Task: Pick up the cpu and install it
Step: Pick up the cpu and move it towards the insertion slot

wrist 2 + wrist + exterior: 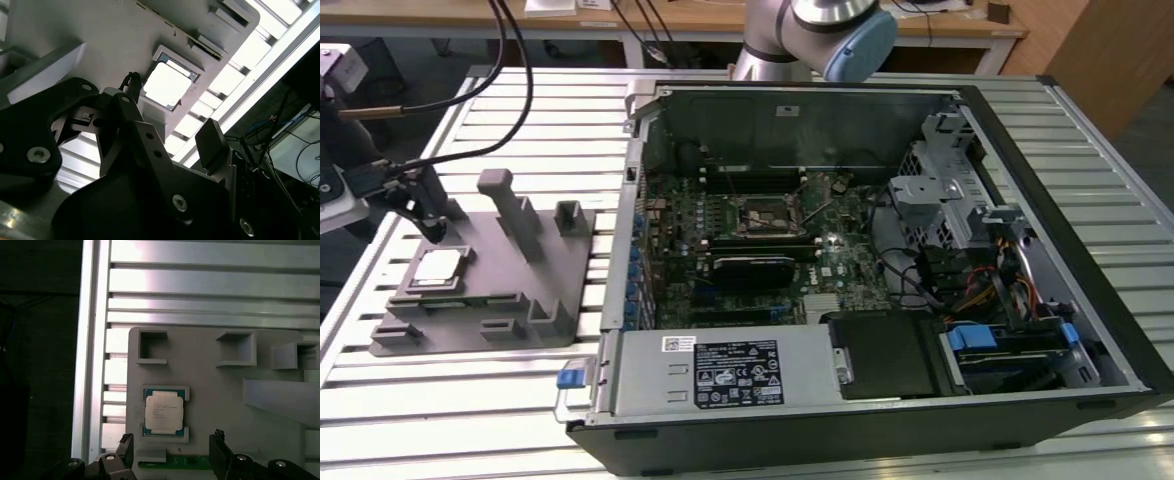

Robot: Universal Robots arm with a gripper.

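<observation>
While the jaws hang just above the grey tray (520, 300), they are spread apart and hold nothing; the cpu (438, 267) lies flat in a shallow square pocket of that tray, shiny side up; in the first wrist view the cpu (163, 411) sits near the gap between the two dark tips and touches neither one; the tray has tall posts and rests on the metal desk (454, 400) with long slats; on the exterior view's right of the tray lies the big open computer case (854, 440); inside it is a green board with a square socket (758, 215), well apart from the cpu; the grey arm (814, 30) rises behind the case
</observation>
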